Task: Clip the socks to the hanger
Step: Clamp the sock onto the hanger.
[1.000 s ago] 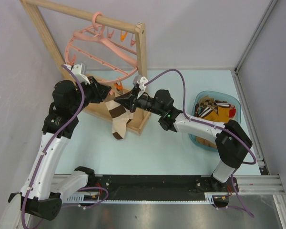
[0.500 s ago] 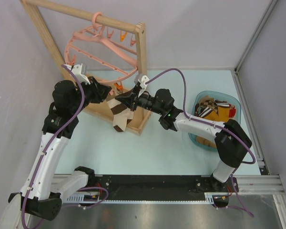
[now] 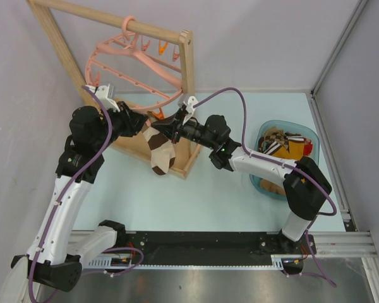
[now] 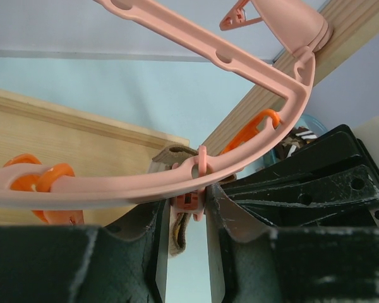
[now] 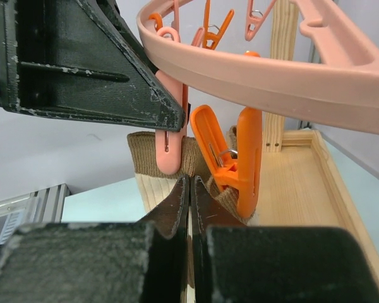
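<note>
The round pink hanger point(image 3: 123, 69) hangs from the wooden rack. My left gripper point(image 3: 141, 121) is shut on a pink clip point(image 4: 188, 202) under the hanger's ring point(image 4: 114, 186). My right gripper point(image 3: 161, 128) is shut on the brown cuff of a cream-and-brown sock point(image 3: 159, 151) and holds it up at that clip. In the right wrist view the pink clip point(image 5: 166, 158) overlaps the cuff point(image 5: 142, 151), just above my shut right gripper point(image 5: 189, 186). The cuff's edge point(image 4: 177, 237) shows between the left fingers. Whether the clip bites the cuff is hidden.
An orange clip point(image 5: 246, 158) hangs right beside the pink one. The wooden rack's post point(image 3: 188, 95) and base tray point(image 5: 303, 183) stand close behind both grippers. A blue basket point(image 3: 311, 136) with more socks point(image 3: 284, 148) sits at the right.
The right gripper has barely moved and still holds the sock near the ring and the left gripper. The left arm has stayed where it was.
</note>
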